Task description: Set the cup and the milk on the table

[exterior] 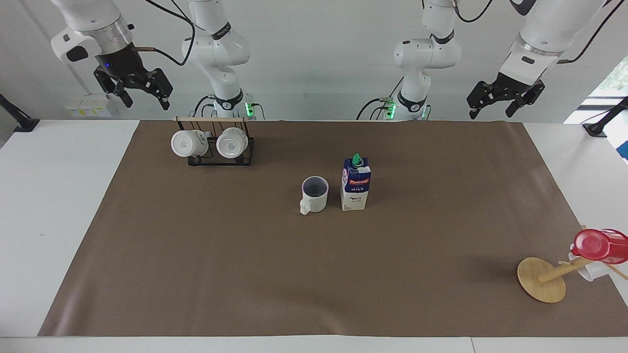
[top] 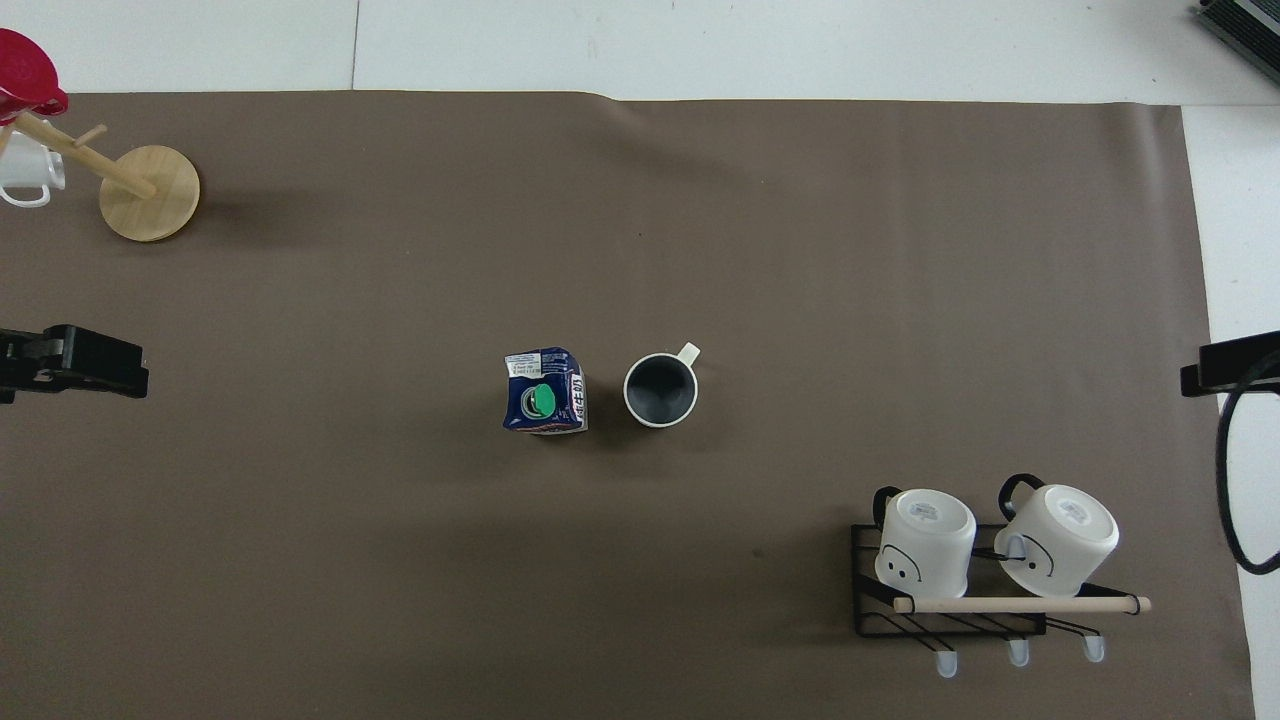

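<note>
Judging from the layout, I take the placing step as done: the cup (exterior: 314, 194) and the milk (exterior: 355, 183) stand upright just beside each other at mid-mat on the table (exterior: 59, 196), cup toward the right arm's end. The left gripper (exterior: 505, 100) and right gripper (exterior: 142, 93) hang raised near the bases, jaws apart, holding nothing. Next I need only keep both arms parked. Both views show the cup's dark interior (top: 660, 388) and the carton's green cap (top: 542, 400) from above; the facing view alone shows both grippers whole.
</note>
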Motion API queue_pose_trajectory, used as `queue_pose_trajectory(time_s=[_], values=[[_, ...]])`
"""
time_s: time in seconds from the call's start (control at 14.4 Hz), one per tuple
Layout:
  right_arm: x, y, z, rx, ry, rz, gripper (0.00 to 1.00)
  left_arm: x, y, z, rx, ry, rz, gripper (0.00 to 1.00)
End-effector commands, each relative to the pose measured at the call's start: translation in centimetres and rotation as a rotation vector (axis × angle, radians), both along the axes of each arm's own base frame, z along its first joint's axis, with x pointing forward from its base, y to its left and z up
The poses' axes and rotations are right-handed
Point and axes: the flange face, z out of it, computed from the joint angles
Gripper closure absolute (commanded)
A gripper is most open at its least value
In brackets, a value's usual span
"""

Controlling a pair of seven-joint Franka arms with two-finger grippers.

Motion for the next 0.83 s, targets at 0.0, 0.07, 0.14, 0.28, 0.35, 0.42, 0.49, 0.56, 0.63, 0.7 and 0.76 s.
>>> queue_pose_trajectory(time_s=[0.0, 0.07, 0.14, 0.28, 0.35, 0.42, 0.49, 0.56, 0.63, 0.7, 0.76], values=[[-0.2, 0.1, 0.4, -0.001, -0.001, -0.014, 0.00, -0.9, 0.1, 0.7, -0.016, 0.006, -0.004, 0.00], [-0.2, 0.1, 0.4, -0.001, -0.001, -0.014, 0.00, -0.9, 0.1, 0.8, -0.016, 0.004, -0.003, 0.00], [-0.2, 0.1, 0.3, -0.001, 0.001, -0.014, 0.00, -1.0, 0.2, 0.8, -0.016, 0.004, -0.001, 0.00], [-0.2, 0.1, 0.4, -0.001, -0.002, -0.014, 0.00, -1.2, 0.3, 0.5, -0.015, 0.010, 0.001, 0.00], [-0.2, 0.1, 0.4, -0.001, -0.001, -0.014, 0.00, -1.5, 0.4, 0.2, -0.014, 0.018, 0.001, 0.00], [-0.2, 0.1, 0.3, -0.001, -0.001, -0.014, 0.00, -1.8, 0.4, -0.1, -0.013, 0.022, 0.001, 0.00], [-0.2, 0.1, 0.3, -0.001, 0.001, -0.014, 0.00, -1.9, 0.4, -0.2, -0.013, 0.024, 0.003, 0.00], [-0.2, 0.1, 0.3, -0.001, -0.001, -0.014, 0.00, -2.0, 0.4, -0.2, -0.013, 0.022, 0.003, 0.00], [-0.2, 0.1, 0.4, -0.001, -0.001, -0.014, 0.00, -2.0, 0.4, -0.2, -0.012, 0.024, 0.003, 0.00], [-0.2, 0.1, 0.3, -0.001, 0.001, -0.014, 0.00, -2.0, 0.4, -0.1, -0.013, 0.022, 0.003, 0.00], [-0.2, 0.1, 0.4, -0.001, -0.002, -0.014, 0.00, -2.0, 0.4, -0.2, -0.013, 0.022, 0.003, 0.00]])
